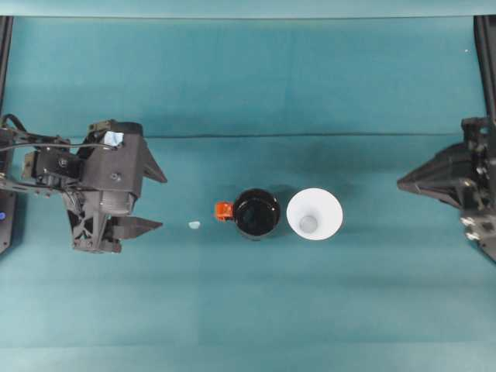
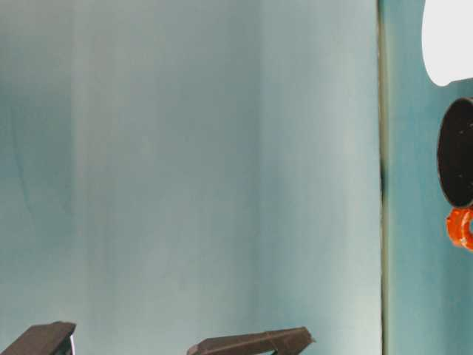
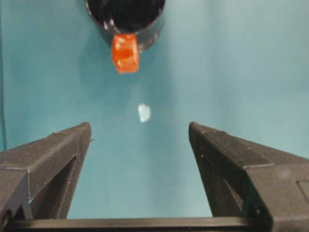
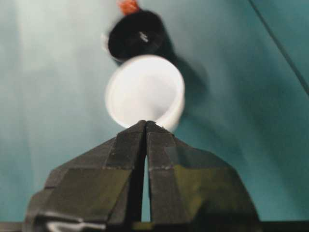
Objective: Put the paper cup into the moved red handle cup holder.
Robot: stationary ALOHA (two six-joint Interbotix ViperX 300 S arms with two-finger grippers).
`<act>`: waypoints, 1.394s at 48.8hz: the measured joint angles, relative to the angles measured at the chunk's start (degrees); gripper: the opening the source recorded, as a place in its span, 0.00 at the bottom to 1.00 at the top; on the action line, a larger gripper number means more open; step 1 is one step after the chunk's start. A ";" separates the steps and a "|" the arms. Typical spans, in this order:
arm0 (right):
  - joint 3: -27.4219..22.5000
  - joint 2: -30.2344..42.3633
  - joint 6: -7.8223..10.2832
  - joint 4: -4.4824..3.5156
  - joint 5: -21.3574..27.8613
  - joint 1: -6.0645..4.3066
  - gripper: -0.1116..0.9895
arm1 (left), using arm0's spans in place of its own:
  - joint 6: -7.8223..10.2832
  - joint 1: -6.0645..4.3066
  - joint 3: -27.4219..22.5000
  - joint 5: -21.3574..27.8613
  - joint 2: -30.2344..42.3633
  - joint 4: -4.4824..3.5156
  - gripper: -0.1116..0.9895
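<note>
Left gripper (image 1: 155, 201) at 9 o'clock, jaws spread wide, empty. Small pale scrap (image 1: 194, 225) ahead. Then red handle cup holder (image 1: 256, 213) mid-table, tab at its 9. Paper cup (image 1: 315, 214) upright, just beside at its 3. Right gripper (image 1: 403, 184) farthest, pinched closed, empty.

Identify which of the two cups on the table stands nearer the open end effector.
The red handle cup holder: glossy black with an orange-red tab, it sits between the open left end effector and the white paper cup.
</note>
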 measured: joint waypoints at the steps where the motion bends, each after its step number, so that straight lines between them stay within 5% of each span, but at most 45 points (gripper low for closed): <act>1: -0.44 0.62 0.44 0.00 0.79 -0.35 0.04 | 0.00 -0.09 0.09 -0.09 -0.09 0.00 0.92; 5: -2.37 3.16 2.20 0.00 3.16 -1.41 0.07 | 0.00 0.00 0.26 -0.18 0.00 0.00 0.92; 13: -5.80 9.14 2.72 -0.18 5.19 -1.58 0.21 | -0.09 0.00 0.79 -0.18 0.00 0.00 0.92; 29: -10.02 20.13 3.08 -0.18 5.89 -1.58 0.93 | -0.09 0.00 0.97 -0.18 -0.09 0.00 0.92; 54: -21.27 47.02 3.08 -0.26 10.72 -2.29 0.92 | -0.79 0.00 1.93 -0.18 -0.09 0.00 0.92; 68: -23.99 53.44 3.08 -0.26 10.37 -2.29 0.86 | -0.88 0.00 2.20 -0.18 -0.09 0.00 0.92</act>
